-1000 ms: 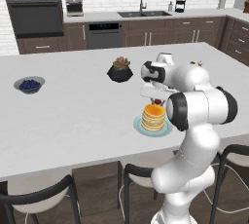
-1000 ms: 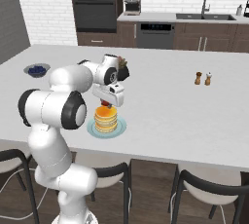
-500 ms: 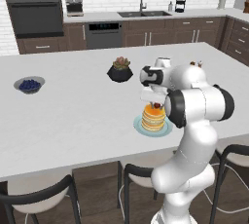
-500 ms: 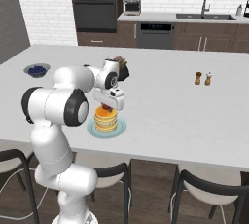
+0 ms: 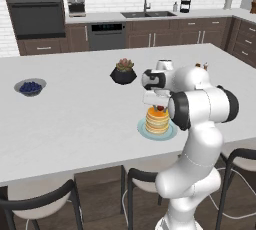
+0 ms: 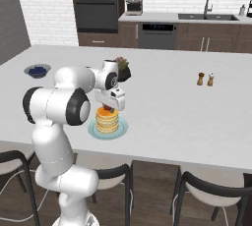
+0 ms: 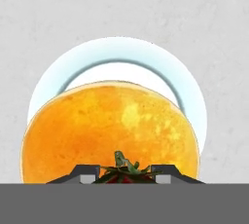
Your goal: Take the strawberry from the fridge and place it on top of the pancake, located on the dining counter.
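Observation:
The pancake (image 5: 158,119) is a short golden-orange stack on a pale blue-green plate (image 5: 144,129) on the white dining counter (image 5: 75,109). My gripper (image 5: 160,106) hangs straight down just above the stack, shut on the strawberry (image 5: 160,108), a small red berry. From the right base view the pancake (image 6: 107,119) lies under the gripper (image 6: 108,107) and the strawberry (image 6: 107,107). In the hand view the strawberry's green top (image 7: 122,165) shows between the two dark fingertips (image 7: 83,172), over the near part of the pancake (image 7: 109,128). The fridge is out of view.
A dark pot with a plant (image 5: 123,72) stands behind the pancake. A grey bowl of blueberries (image 5: 30,87) sits at the counter's left. Salt and pepper shakers (image 6: 205,79) stand to the right. Black-framed stools (image 5: 145,184) line the near edge.
The gripper has come down with the strawberry to just above the pancake stack. The base has not moved.

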